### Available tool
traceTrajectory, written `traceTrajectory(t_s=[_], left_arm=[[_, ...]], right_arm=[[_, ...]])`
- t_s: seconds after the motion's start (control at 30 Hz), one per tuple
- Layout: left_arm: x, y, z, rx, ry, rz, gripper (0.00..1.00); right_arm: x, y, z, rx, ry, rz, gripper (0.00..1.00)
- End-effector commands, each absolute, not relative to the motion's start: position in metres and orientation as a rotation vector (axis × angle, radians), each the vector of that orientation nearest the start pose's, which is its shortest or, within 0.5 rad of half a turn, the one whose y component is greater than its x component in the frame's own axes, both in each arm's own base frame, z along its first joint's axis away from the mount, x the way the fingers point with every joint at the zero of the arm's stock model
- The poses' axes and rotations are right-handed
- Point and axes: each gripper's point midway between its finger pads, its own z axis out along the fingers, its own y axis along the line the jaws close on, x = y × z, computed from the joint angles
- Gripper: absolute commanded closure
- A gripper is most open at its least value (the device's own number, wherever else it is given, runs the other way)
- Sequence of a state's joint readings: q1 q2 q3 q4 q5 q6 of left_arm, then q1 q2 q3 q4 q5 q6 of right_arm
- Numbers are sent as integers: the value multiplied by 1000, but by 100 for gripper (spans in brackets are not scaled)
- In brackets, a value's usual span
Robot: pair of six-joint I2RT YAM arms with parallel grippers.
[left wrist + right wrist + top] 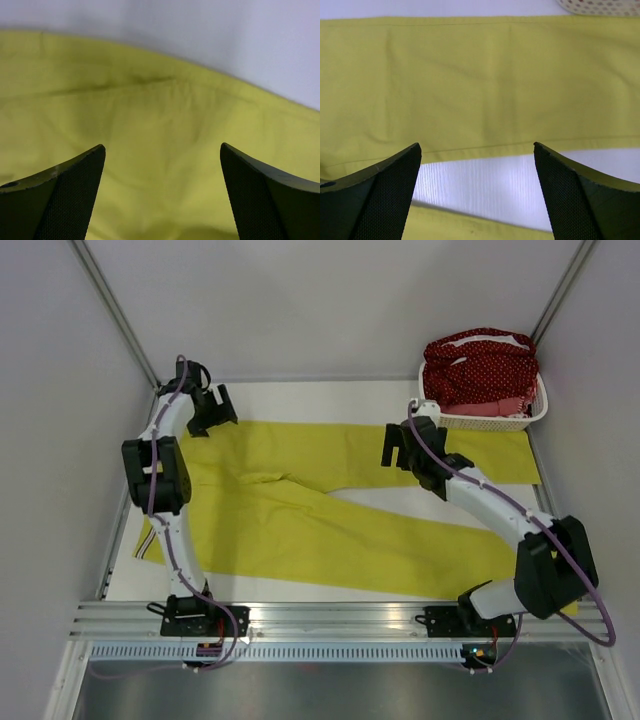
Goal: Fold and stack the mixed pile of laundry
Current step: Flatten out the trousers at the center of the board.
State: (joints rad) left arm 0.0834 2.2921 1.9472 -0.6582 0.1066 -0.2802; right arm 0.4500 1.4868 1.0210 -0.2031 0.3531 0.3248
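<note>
A yellow-green pair of trousers (pixel 300 510) from the mixed laundry pile lies spread flat on the white table, its two legs running to the right. Over its far-left end hovers my left gripper (pixel 215 410), open, with only yellow cloth (pixel 160 115) below the empty jaws (pixel 162 146). The right gripper (pixel 398 448) is open above the far leg (pixel 480 85); its fingers (pixel 476 145) frame the bare strip of table (pixel 485 185) between the legs. A dark red white-dotted cloth (pixel 480 370) and a pink piece (pixel 490 408) fill the basket.
The white perforated basket (pixel 530 420) stands at the back right corner, its rim just showing in the right wrist view (pixel 600 6). Grey walls close in the table on three sides. An aluminium rail (pixel 340 620) with both arm bases runs along the near edge.
</note>
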Motion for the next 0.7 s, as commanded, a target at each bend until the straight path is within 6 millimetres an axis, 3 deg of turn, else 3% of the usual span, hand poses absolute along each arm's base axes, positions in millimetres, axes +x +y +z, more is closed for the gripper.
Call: traceTrajectory(t_s=[0.0,0.03,0.07,0.1,0.13,0.17,0.2,0.23,0.27,0.3,0.47,0.67], left_arm=[[508,24,168,-531,2360,-168,0],[477,24,178,-606,2342,-160,0],[460,27,177,-657,2339,-132,0],[431,29,150,-723,2396,-86,0],[416,29,148,-795,2382,-91,0],[399,28,160,-821,2345,-92,0],[370,33,133,-887,2387,-29,0],[357,34,128,-958,2370,-17,0],[343,35,132,-984,2344,-6,0],[320,38,109,-1036,2380,46,0],[271,41,90,-1208,2374,62,0],[213,83,71,-1551,2222,63,0]], right_arm=[[358,107,145,309,2185,28,2],[341,101,138,335,2204,41,2],[323,97,126,404,2247,54,2],[309,92,117,448,2270,47,2],[286,82,102,491,2297,35,2],[268,74,88,540,2335,12,2],[256,71,79,617,2338,22,2],[238,63,63,655,2354,15,2],[232,61,57,672,2357,23,2],[227,63,52,675,2367,49,2],[243,63,46,639,2324,53,2],[274,46,21,611,2348,-189,2]])
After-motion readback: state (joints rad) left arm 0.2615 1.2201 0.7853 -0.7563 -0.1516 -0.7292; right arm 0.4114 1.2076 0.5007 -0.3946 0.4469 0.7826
